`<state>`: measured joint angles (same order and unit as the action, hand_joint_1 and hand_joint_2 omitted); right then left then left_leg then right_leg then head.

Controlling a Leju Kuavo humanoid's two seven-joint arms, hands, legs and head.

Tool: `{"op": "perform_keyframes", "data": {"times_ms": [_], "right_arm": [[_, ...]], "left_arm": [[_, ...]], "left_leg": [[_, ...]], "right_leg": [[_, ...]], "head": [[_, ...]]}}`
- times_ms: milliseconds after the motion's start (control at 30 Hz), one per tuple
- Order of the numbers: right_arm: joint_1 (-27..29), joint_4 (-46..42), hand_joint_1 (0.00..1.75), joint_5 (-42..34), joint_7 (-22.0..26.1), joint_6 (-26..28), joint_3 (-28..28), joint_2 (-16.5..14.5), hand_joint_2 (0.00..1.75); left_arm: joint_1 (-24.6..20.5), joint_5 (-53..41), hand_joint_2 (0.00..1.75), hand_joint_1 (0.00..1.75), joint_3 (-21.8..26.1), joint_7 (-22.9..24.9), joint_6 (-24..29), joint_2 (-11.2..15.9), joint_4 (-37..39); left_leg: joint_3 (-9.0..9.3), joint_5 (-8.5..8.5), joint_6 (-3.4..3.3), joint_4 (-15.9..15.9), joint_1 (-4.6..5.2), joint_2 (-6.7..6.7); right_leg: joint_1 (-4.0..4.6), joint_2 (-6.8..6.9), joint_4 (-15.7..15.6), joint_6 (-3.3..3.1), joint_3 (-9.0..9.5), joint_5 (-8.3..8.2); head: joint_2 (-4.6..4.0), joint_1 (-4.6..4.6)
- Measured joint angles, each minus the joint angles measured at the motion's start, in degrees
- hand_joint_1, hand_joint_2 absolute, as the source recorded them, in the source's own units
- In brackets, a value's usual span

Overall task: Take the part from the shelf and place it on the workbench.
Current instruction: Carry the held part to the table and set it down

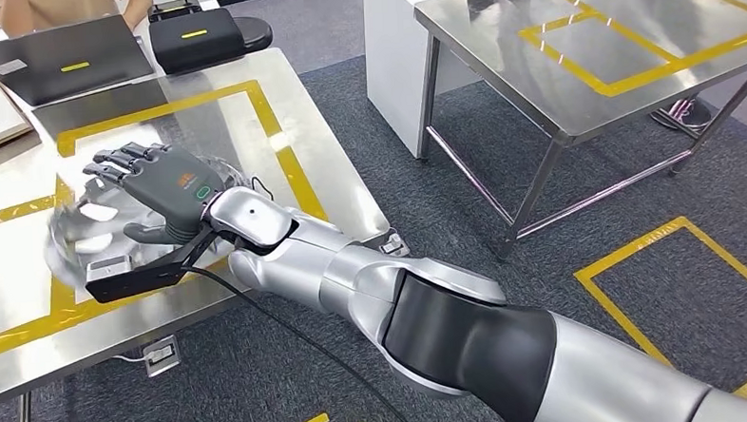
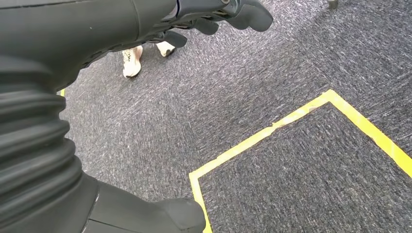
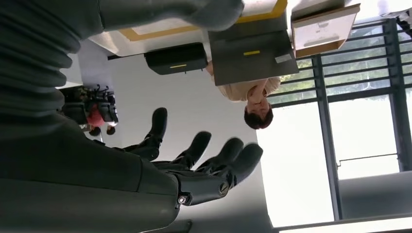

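Reaching: right hand (image 1: 165, 196) stretched over the steel workbench (image 1: 340, 189) at left of the head view, fingers (image 3: 228, 162) spread wide, nothing gripped.
Part: a blurred clear round piece with white bits (image 1: 90, 233) lies on the workbench under and just left of the right hand, inside the yellow tape outline (image 1: 271, 130); contact with the palm cannot be told.
Left hand: (image 2: 214, 19) hangs over grey carpet (image 2: 291, 63), fingers open and extended, holding nothing.
Background: open laptop (image 1: 63, 58) and black case (image 1: 200, 33) at the upper left; second steel table (image 1: 610, 48) upper right; a person (image 3: 252, 99) beyond the workbench.
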<state>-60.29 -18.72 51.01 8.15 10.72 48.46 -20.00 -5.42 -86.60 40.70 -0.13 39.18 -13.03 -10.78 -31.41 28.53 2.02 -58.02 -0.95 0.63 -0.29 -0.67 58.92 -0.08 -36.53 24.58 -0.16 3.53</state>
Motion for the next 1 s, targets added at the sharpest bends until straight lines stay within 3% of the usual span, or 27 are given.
{"op": "perform_keyframes", "data": {"times_ms": [67, 300, 433, 533, 600, 667, 700, 733, 800, 867, 900, 1000], "right_arm": [[0.0, 0.4, 0.00, 0.0, 0.0, 0.0, 0.0, 0.0, 0.00], [-0.1, 1.1, 0.00, 0.6, 0.2, 0.2, 0.0, 0.0, 0.00], [-0.2, 1.4, 0.00, 1.1, 0.3, 0.6, 0.0, 0.0, 0.00], [-0.5, 1.5, 0.00, 1.1, 0.4, 0.7, 0.0, 0.0, 0.00], [-0.8, 1.5, 0.00, 1.2, 0.5, 0.8, 0.0, 0.0, 0.00], [-0.8, 1.7, 0.00, 1.3, 0.8, 0.7, 0.0, 0.0, 0.00], [-0.7, 1.8, 0.00, 1.4, 1.0, 0.7, 0.0, 0.1, 0.00], [-0.6, 1.9, 0.00, 1.5, 1.3, 0.7, 0.0, 0.1, 0.00], [-0.6, 1.9, 0.00, 1.7, 1.8, 0.7, 0.0, 0.2, 0.00], [-0.6, 1.9, 0.00, 1.9, 2.3, 0.6, 0.0, 0.2, 0.00], [-0.6, 1.8, 0.00, 1.9, 2.4, 0.6, 0.0, 0.1, 0.00], [-0.5, 1.7, 0.00, 1.8, 3.1, 0.5, 0.0, 0.1, 0.00]], "left_arm": [[0.0, 0.0, 0.00, 0.00, -0.1, 0.1, 0.2, 0.0, 0.0], [-0.1, 0.8, 0.00, 0.00, -0.5, 0.6, -0.2, 0.0, 0.1], [-0.1, 2.7, 0.00, 0.00, -0.3, 0.0, -1.5, 0.1, 0.1], [-0.2, 3.1, 0.00, 0.00, -0.3, -0.3, -1.8, 0.0, 0.1], [-0.3, 3.1, 0.00, 0.00, -0.3, -0.6, -2.2, 0.0, 0.1], [-0.4, 3.1, 0.00, 0.00, -0.3, -0.7, -3.0, -0.1, 0.1], [-0.4, 3.1, 0.00, 0.00, -0.3, -0.8, -3.5, -0.1, 0.1], [-0.4, 3.1, 0.00, 0.00, -0.3, -0.9, -3.8, -0.1, 0.1], [-0.4, 3.1, 0.00, 0.00, -0.3, -1.0, -4.2, -0.1, 0.1], [-0.4, 3.0, 0.00, 0.00, -0.3, -1.0, -4.3, -0.1, 0.1], [-0.4, 3.0, 0.00, 0.00, -0.3, -0.9, -4.3, 0.0, 0.1], [-0.3, 3.0, 0.00, 0.00, -0.2, -0.6, -4.4, 0.0, 0.1]], "left_leg": [[0.00, 0.00, 0.00, 0.0, 0.00, 0.00], [0.02, 0.01, -0.02, 0.0, 0.01, 0.00], [-0.09, 0.17, -0.89, -0.4, 0.29, -0.03], [0.79, -0.87, -1.60, 1.2, -0.09, -0.39], [1.21, -1.49, -1.90, 2.0, -0.38, -0.69], [1.07, -1.56, -1.98, 2.0, -0.50, -0.81], [0.99, -1.51, -1.92, 1.8, -0.55, -0.86], [0.93, -1.41, -1.78, 1.6, -0.64, -0.87], [0.83, -0.96, -1.26, 1.0, -0.86, -0.85], [0.45, -0.47, -0.57, 0.3, -0.91, -0.82], [0.24, -0.37, -0.25, 0.0, -0.87, -0.81], [-0.23, -0.38, 0.66, -0.2, -0.93, -0.79]], "right_leg": [[0.00, 0.00, 0.0, 0.00, 0.01, 0.00], [-0.02, 0.00, 0.0, 0.02, 0.05, -0.02], [-0.31, 0.01, -0.4, 0.61, 0.19, -0.27], [-0.13, -0.04, -0.1, 1.22, 0.20, 0.31], [-0.20, 0.06, 4.5, 1.68, -1.92, 3.19], [-0.40, 0.15, 11.9, 2.08, -5.39, 6.35], [-0.52, 0.19, 14.2, 2.22, -6.45, 6.69], [-0.65, 0.25, 14.4, 2.32, -6.49, 5.87], [-0.88, 0.39, 8.5, 2.39, -3.50, 2.17], [-0.68, 0.35, 2.4, 1.97, -0.03, 0.22], [-0.53, 0.28, 1.1, 1.58, 0.69, 0.28], [-0.37, 0.22, 0.5, 0.17, 0.52, 0.53]], "head": [[0.01, 0.01], [0.00, 0.02], [0.00, -0.03], [0.00, 0.12], [0.01, 0.77], [0.01, 1.43], [0.01, 1.59], [0.01, 1.73], [0.01, 2.01], [0.01, 2.22], [0.01, 2.30], [0.00, 2.45]]}}
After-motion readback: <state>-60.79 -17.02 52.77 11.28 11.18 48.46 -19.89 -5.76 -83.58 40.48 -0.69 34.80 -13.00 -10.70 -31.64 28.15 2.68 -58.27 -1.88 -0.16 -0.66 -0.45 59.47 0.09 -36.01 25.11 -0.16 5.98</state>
